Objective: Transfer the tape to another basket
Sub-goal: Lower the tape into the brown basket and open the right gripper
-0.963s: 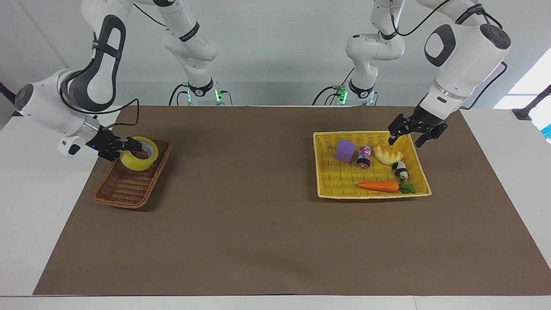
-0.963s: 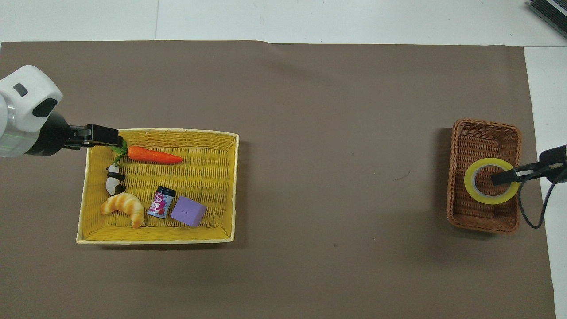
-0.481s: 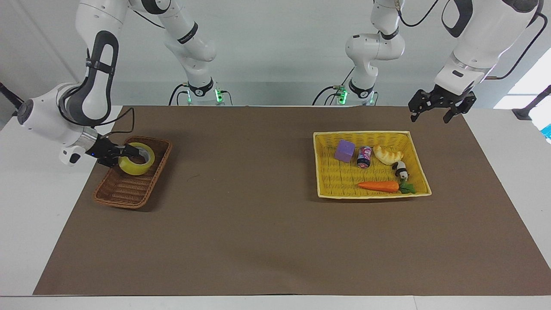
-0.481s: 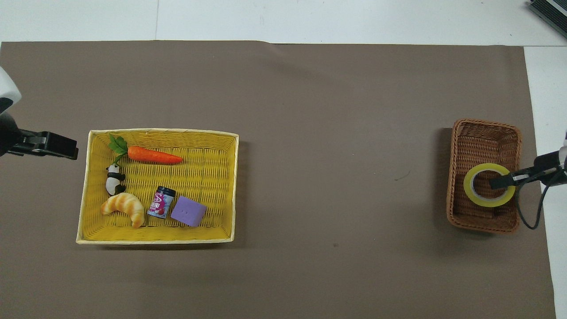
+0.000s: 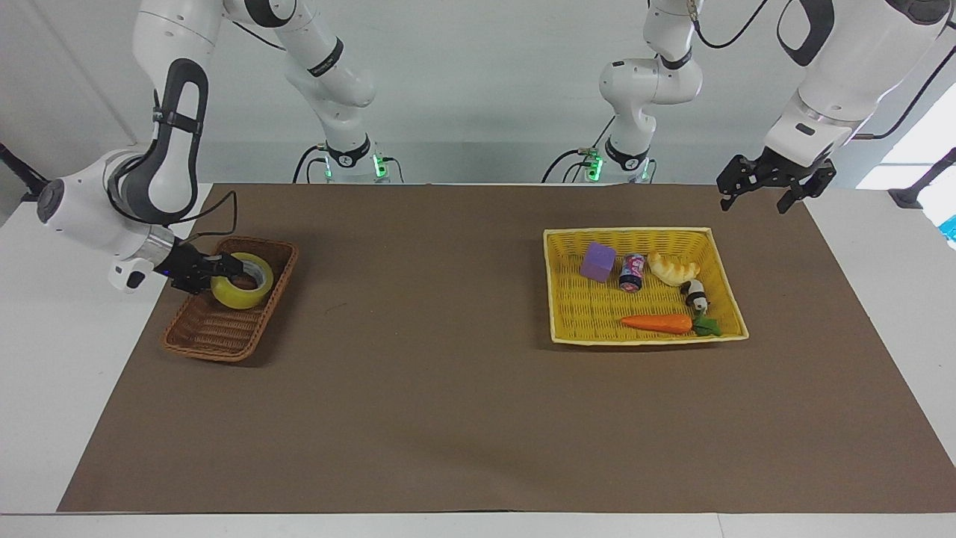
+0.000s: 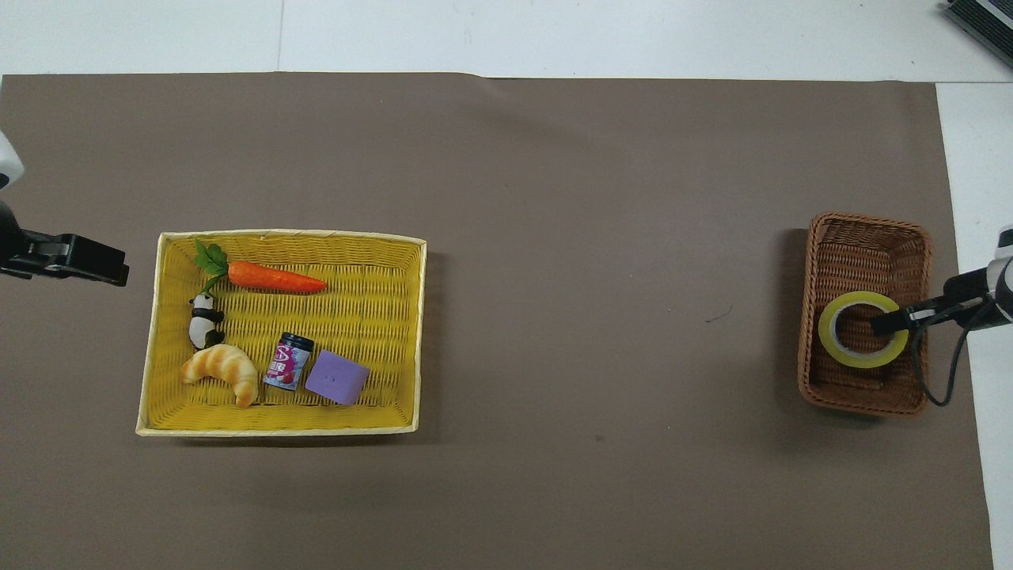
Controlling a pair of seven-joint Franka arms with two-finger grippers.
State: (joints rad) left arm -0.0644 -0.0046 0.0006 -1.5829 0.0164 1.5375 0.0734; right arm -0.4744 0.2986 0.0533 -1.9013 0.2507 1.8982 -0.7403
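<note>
The yellow tape roll sits low in the brown wicker basket, in the half nearer the robots. My right gripper is opening to let go of the roll's wall, one finger inside the core. The overhead view shows the tape, the basket and the right gripper reaching in from the table's edge. My left gripper is open and empty, raised over the mat beside the yellow basket's corner; it also shows in the overhead view.
A larger yellow woven basket at the left arm's end holds a purple block, a small can, a croissant, a panda figure and a carrot. A brown mat covers the table.
My right gripper has lowered the tape down into the brown basket. My left gripper has lifted off the yellow basket's corner and drawn back toward the table's edge.
</note>
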